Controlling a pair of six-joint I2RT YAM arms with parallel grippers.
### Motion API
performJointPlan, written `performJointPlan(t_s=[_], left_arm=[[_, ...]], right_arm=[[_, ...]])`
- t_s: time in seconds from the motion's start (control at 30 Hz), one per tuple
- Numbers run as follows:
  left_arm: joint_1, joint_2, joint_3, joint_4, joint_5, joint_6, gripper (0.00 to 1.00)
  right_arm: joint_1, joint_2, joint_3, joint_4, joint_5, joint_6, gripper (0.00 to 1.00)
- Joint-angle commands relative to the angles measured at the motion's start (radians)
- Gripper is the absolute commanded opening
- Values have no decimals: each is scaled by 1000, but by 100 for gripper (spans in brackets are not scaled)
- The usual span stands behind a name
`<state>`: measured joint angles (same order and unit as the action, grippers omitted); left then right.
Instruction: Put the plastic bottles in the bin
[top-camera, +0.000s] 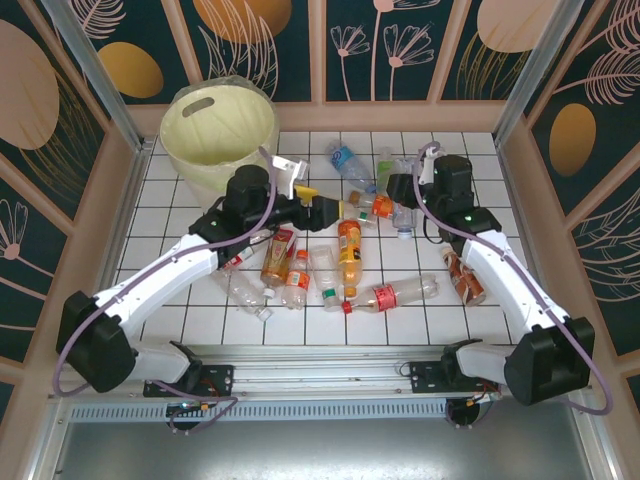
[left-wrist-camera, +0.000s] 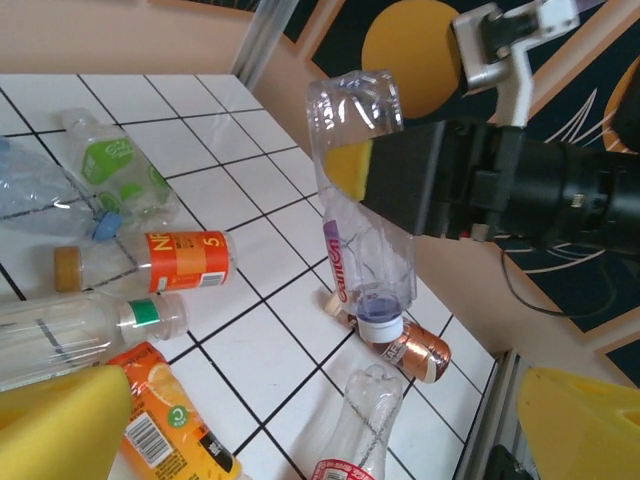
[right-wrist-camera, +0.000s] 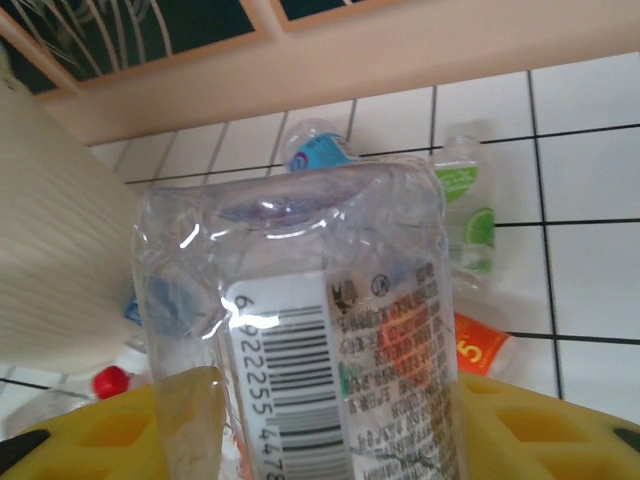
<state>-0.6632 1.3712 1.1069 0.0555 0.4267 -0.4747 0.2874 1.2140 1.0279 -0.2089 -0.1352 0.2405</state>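
Your right jaws hold one clear bottle (right-wrist-camera: 320, 330); left jaws gape empty; bin (top-camera: 200, 162) looks empty, other bottles (top-camera: 350, 250) litter tabletop (top-camera: 420, 325).

In the right wrist view the clear bottle (right-wrist-camera: 300, 330) is cut off by the lower edge, and the orange-labelled bottle (right-wrist-camera: 482, 352) behind it is largely hidden. The bin (right-wrist-camera: 50, 250) is cropped by the left edge. In the left wrist view a red-labelled bottle (left-wrist-camera: 365, 420) is cut by the bottom edge.
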Motion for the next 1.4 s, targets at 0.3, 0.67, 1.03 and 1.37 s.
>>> performJointPlan(t_s=[0.3, 0.67, 1.03, 1.37], left_arm=[[-110, 162, 147, 38, -9, 53, 92], [-178, 319, 258, 78, 0, 24, 90], [-194, 375, 267, 198, 63, -41, 78], [-203, 408, 284, 199, 81, -50, 76]], right_arm=[[-32, -72, 19, 85, -200, 112, 56], [-43, -106, -9, 182, -317, 186, 55], [-45, -110, -39, 217, -346, 210, 56], [-50, -118, -51, 235, -359, 224, 56]])
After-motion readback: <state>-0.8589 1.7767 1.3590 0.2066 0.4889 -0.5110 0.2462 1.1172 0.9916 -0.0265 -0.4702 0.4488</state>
